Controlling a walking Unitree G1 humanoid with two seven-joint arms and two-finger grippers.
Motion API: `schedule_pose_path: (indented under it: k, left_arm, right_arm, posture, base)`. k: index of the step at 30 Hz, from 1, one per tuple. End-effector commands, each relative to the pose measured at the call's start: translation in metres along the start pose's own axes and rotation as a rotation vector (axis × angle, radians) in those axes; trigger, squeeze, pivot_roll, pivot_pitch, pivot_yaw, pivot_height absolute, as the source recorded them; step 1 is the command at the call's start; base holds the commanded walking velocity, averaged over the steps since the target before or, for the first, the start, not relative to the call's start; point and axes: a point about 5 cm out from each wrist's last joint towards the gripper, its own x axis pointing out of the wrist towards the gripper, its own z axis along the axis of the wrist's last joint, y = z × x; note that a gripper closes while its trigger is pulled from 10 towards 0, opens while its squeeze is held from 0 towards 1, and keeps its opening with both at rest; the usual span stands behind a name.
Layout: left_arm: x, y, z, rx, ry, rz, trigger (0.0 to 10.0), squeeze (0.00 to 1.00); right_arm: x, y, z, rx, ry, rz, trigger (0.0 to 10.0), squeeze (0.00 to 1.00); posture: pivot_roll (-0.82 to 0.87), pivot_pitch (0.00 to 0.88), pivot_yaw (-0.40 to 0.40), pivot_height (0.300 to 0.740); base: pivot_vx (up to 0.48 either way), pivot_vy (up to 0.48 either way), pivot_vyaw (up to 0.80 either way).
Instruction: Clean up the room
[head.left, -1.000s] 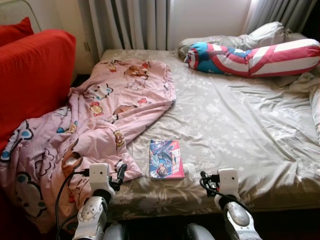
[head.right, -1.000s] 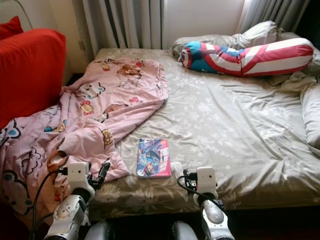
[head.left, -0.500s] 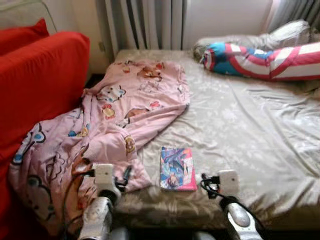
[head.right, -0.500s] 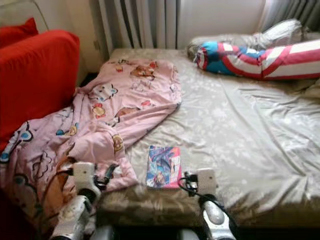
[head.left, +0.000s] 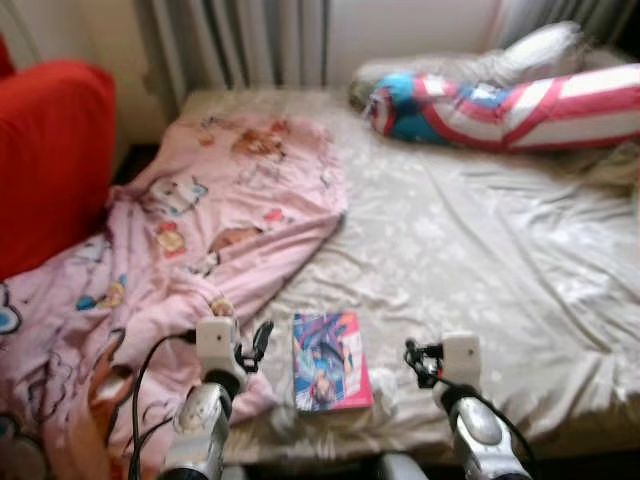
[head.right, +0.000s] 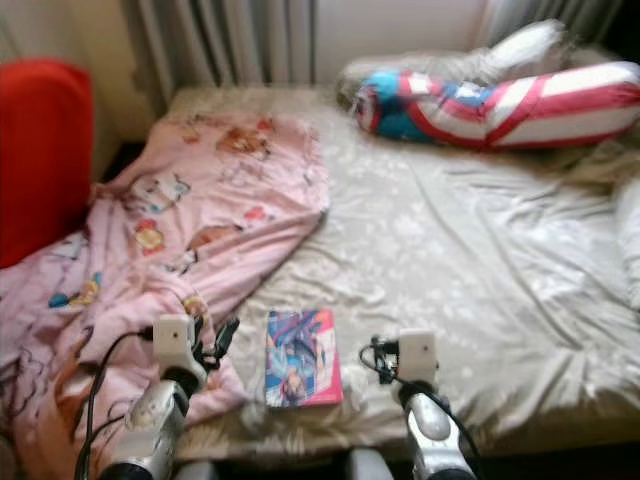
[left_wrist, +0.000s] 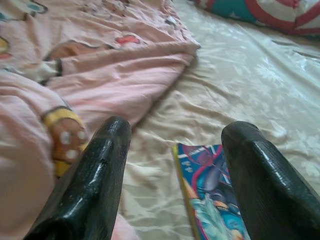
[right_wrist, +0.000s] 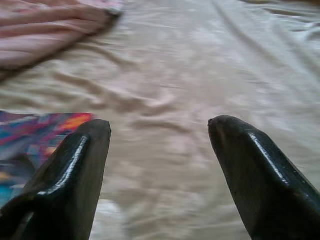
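**Sizing up the book at the bed's near edge**

I am holding both grippers low over the near edge of the bed (head.left: 480, 250), fingers spread wide on each and gripping nothing. The book (head.left: 328, 374) is lying flat on the sheet between them, just beside the pink blanket (head.left: 200, 230). My left gripper (left_wrist: 172, 165) is hanging near the book's blanket-side edge; my right gripper (right_wrist: 160, 165) is sitting off its other side. I am judging it thin, light, fairly stiff and glossy, so likely slippery. Pinching a long edge, with the soft mattress giving under my finger, looks best.
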Motion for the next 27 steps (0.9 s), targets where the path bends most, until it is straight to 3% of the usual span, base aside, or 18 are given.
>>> schedule_pose_path:
  k: [1, 4, 5, 6, 7, 10, 11, 14, 22, 23, 24, 25, 27]
  left_arm:
    - [-0.001, 0.000, -0.001, -0.016, 0.009, -0.004, 10.0, 0.00]
    - [0.002, -0.003, 0.004, -0.010, -0.004, -0.029, 10.0, 0.00]
    - [0.003, -0.005, 0.005, -0.007, -0.008, -0.036, 10.0, 0.00]
    - [0.003, -0.005, 0.005, -0.007, -0.008, -0.036, 10.0, 0.00]
    - [0.003, -0.005, 0.006, -0.005, -0.011, -0.043, 10.0, 0.00]
    - [0.003, -0.006, 0.007, -0.005, -0.012, -0.049, 10.0, 0.00]
    - [0.002, -0.005, 0.009, -0.006, -0.018, -0.050, 10.0, 0.00]
    - [-0.002, -0.005, 0.010, -0.005, -0.030, -0.052, 10.0, 0.00]
    - [-0.016, -0.005, 0.020, -0.010, -0.072, -0.051, 10.0, 0.00]
    - [-0.022, -0.004, 0.022, -0.009, -0.078, -0.049, 10.0, 0.00]
    - [-0.024, -0.004, 0.022, -0.010, -0.078, -0.046, 10.0, 0.00]
    - [-0.027, -0.004, 0.022, -0.011, -0.075, -0.043, 10.0, 0.00]
    - [-0.035, -0.005, 0.021, -0.014, -0.056, -0.040, 10.0, 0.00]
  right_arm:
    - [0.004, 0.006, 0.002, 0.041, 0.025, 0.024, 10.0, 0.00]
    - [0.010, 0.010, 0.006, 0.057, 0.059, 0.047, 10.0, 0.00]
    - [0.012, 0.012, 0.008, 0.075, 0.068, 0.059, 10.0, 0.62]
    - [0.012, 0.012, 0.008, 0.075, 0.068, 0.059, 10.0, 0.62]
    - [0.014, 0.014, 0.010, 0.096, 0.076, 0.067, 10.0, 1.00]
    - [0.017, 0.015, 0.015, 0.111, 0.068, 0.060, 10.0, 1.00]
    - [0.021, 0.016, 0.018, 0.174, 0.089, 0.060, 10.0, 1.00]
    - [0.024, 0.019, 0.021, 0.228, 0.108, 0.070, 10.0, 1.00]
    - [0.022, 0.020, 0.014, 0.207, 0.144, 0.037, 10.0, 1.00]
    - [0.020, 0.018, 0.011, 0.211, 0.152, 0.019, 10.0, 0.76]
    - [0.020, 0.017, 0.010, 0.214, 0.155, 0.015, 10.0, 0.18]
    - [0.020, 0.017, 0.010, 0.216, 0.155, 0.013, 10.0, 0.00]
    - [0.020, 0.016, 0.010, 0.223, 0.155, 0.009, 10.0, 0.00]
  posture:
    - [-0.11, 0.037, -0.038, 0.631]
    - [-0.11, 0.043, -0.037, 0.631]
    - [-0.10, 0.046, -0.035, 0.631]
    - [-0.10, 0.046, -0.035, 0.631]
    - [-0.10, 0.049, -0.035, 0.631]
    - [-0.09, 0.058, -0.034, 0.631]
    - [-0.09, 0.072, -0.032, 0.631]
    - [-0.08, 0.096, -0.031, 0.631]
    - [-0.04, 0.168, -0.019, 0.631]
    - [-0.04, 0.192, -0.011, 0.631]
    - [-0.04, 0.202, -0.009, 0.631]
    - [-0.04, 0.207, -0.009, 0.631]
    - [-0.03, 0.237, -0.005, 0.631]
  base:
    - [0.000, 0.000, 0.00]
    - [0.000, 0.000, 0.00]
    - [0.000, 0.000, 0.00]
    - [0.000, 0.000, 0.00]
    - [0.000, 0.000, 0.00]
    - [0.000, 0.000, 0.00]
    - [0.000, 0.000, 0.00]
    - [0.000, 0.000, 0.00]
    - [0.000, 0.000, 0.00]
    - [0.000, 0.000, 0.00]
    - [0.000, 0.000, 0.00]
    - [0.000, 0.000, 0.00]
    - [0.000, 0.000, 0.00]
